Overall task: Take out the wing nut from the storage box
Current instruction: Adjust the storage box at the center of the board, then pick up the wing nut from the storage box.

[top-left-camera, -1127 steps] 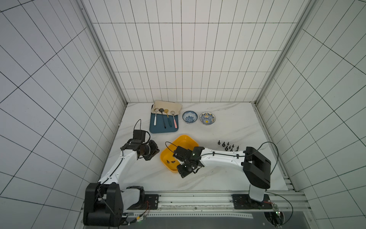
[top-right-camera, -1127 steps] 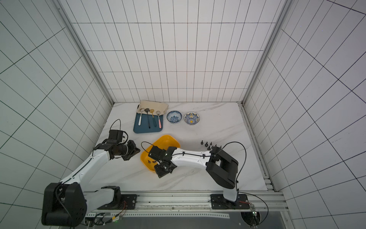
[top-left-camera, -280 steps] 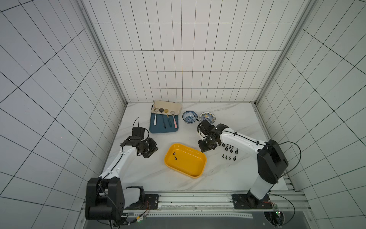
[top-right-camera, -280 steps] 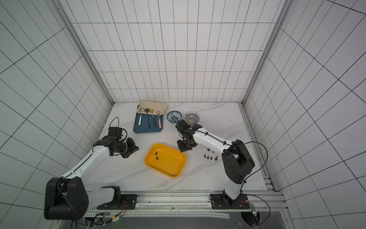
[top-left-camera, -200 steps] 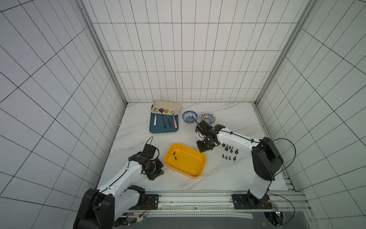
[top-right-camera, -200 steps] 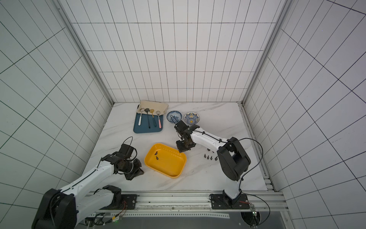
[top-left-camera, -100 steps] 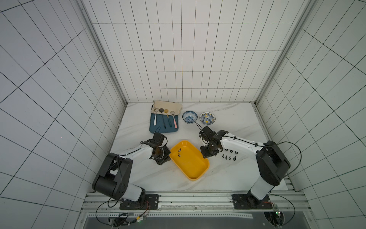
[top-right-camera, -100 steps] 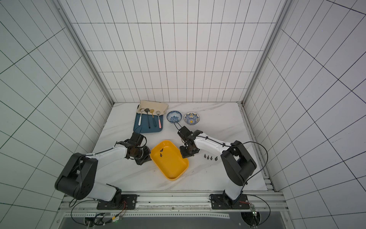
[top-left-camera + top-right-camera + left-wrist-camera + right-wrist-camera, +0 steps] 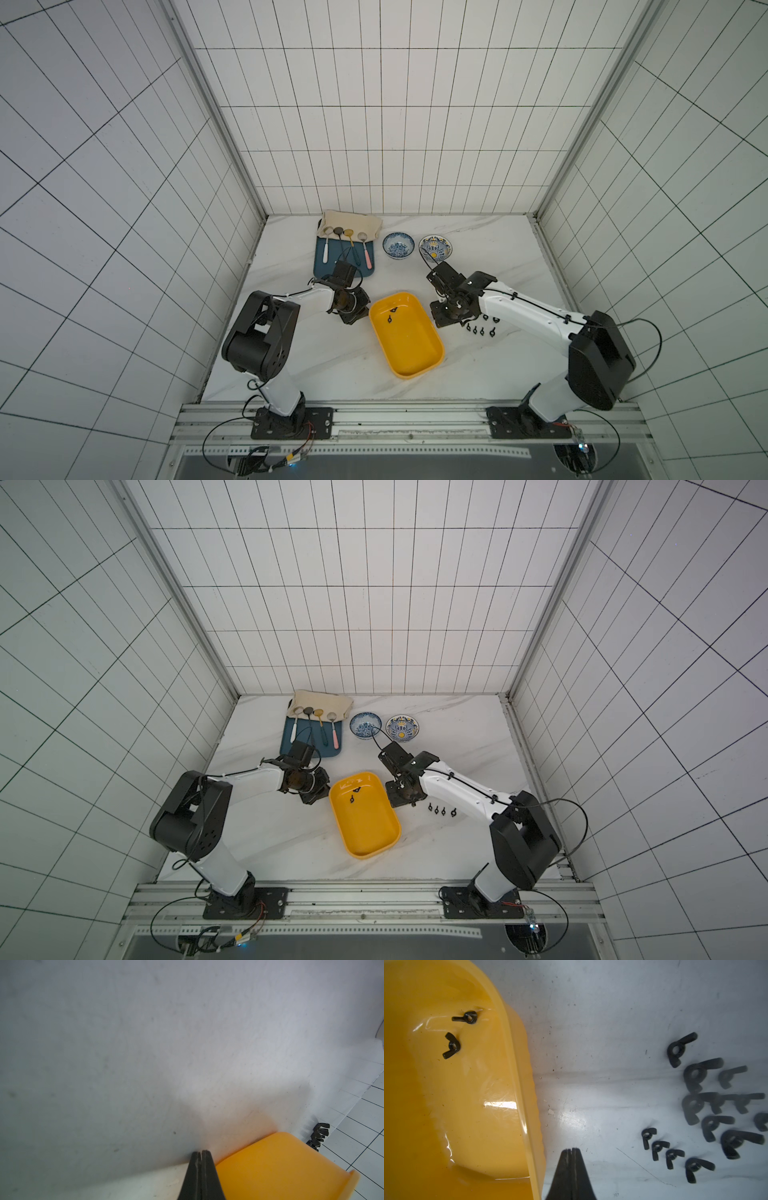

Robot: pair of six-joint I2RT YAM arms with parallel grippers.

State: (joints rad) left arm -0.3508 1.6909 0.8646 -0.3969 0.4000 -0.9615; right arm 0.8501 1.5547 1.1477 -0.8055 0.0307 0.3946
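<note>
A: Where are the nuts [image 9: 451, 1045] we want?

B: Say the back wall is 12 o'clock. The box [image 9: 409, 349] sits in the middle of the table [image 9: 332, 374]. Two nuts lie inside it, near its 12 o'clock end. They are close together but apart.

A: Which gripper is nearer?

B: The left gripper. The right one is just outside the box, at about 2 o'clock of it. Its fingers are pressed together and hold nothing.

A: And the left gripper [image 9: 201, 1152]?

B: Pressed together too, and empty. It is right by the box corner at 10 o'clock. I cannot tell if it touches.

A: What should the right one do?

B: I think it should lift over the rim, open a little, and come down on just one nut. The nuts are tiny, so pinching a wing looks best. It should go slowly, or it may bump the box or knock the other nut away.

A: Where does the nut go?

B: Likely by the pile [image 9: 482, 331] at 3 o'clock of the box.

A: How are the arms?

B: The right arm reaches long and low from 5 o'clock, fingers pointing almost straight down. The left arm is bent, its forearm stretched toward 3 o'clock, fingers low and slanted.
</note>
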